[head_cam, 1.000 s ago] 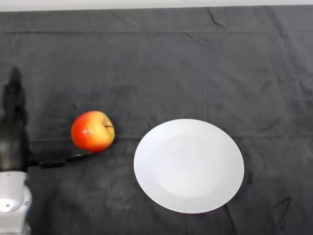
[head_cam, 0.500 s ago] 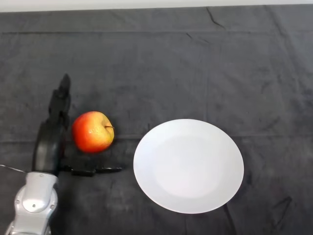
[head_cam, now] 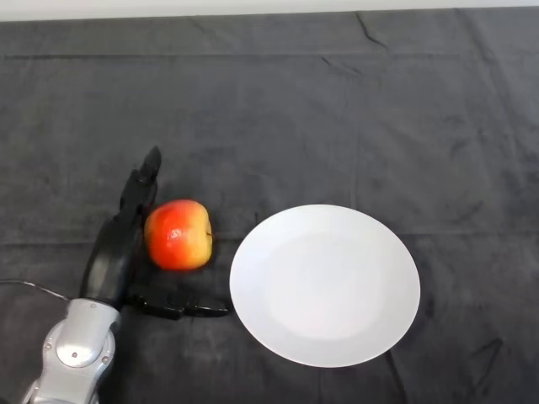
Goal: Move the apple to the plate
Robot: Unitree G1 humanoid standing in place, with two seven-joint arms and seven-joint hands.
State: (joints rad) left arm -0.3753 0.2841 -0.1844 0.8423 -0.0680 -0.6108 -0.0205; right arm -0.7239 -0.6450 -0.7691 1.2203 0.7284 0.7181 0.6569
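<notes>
A red and yellow apple (head_cam: 178,235) rests on the dark cloth, a short way left of the white plate (head_cam: 325,284). My left hand (head_cam: 118,252) lies against the apple's left side. Its fingers (head_cam: 140,192) stretch straight past the apple toward the far side. The thumb (head_cam: 184,307) reaches out low along the cloth in front of the apple, toward the plate's left rim. The hand is open and cups the apple without closing round it. The plate holds nothing.
The dark cloth (head_cam: 337,118) covers the whole table, with creases near its far edge. A pale strip (head_cam: 168,7) runs along the very top of the view beyond the cloth.
My hand has swept in from the far left to the apple and pushed it a little to the right, closer to the plate. The thumb has moved toward the plate.
</notes>
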